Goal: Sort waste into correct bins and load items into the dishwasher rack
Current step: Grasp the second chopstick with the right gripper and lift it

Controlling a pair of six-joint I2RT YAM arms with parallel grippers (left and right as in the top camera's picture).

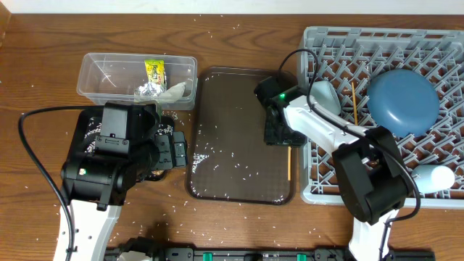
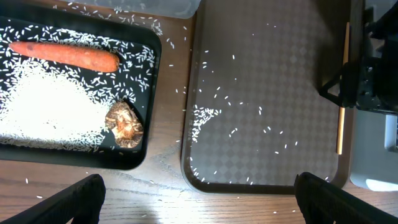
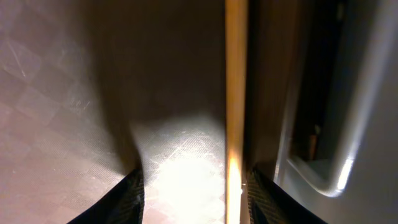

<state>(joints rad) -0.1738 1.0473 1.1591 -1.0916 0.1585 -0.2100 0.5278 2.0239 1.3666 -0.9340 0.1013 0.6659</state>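
Note:
My right gripper (image 3: 200, 190) is open, low over the right edge of the dark brown serving tray (image 1: 232, 109). One wooden chopstick (image 3: 235, 112) lies between its fingers, close to the right finger. The chopstick also shows in the overhead view (image 1: 289, 165) and the left wrist view (image 2: 339, 124). My left gripper (image 2: 199, 202) is wide open and empty above the right edge of the black tray. The black tray (image 2: 134, 158) holds an orange carrot (image 2: 62, 54), white rice (image 2: 50, 112) and a brown lump (image 2: 125, 123). The clear tub (image 1: 94, 72) holds a yellow wrapper (image 1: 154, 70), foil (image 1: 147, 90) and a tissue (image 1: 176, 90).
The grey rack (image 1: 326, 190) at the right holds the blue dish (image 1: 403, 99), a second chopstick (image 1: 354, 101), a pale bowl (image 1: 324, 93) and a light blue cup (image 1: 435, 177). Loose rice grains (image 2: 208, 115) are scattered on the serving tray and table. My left arm hides the black tray from above.

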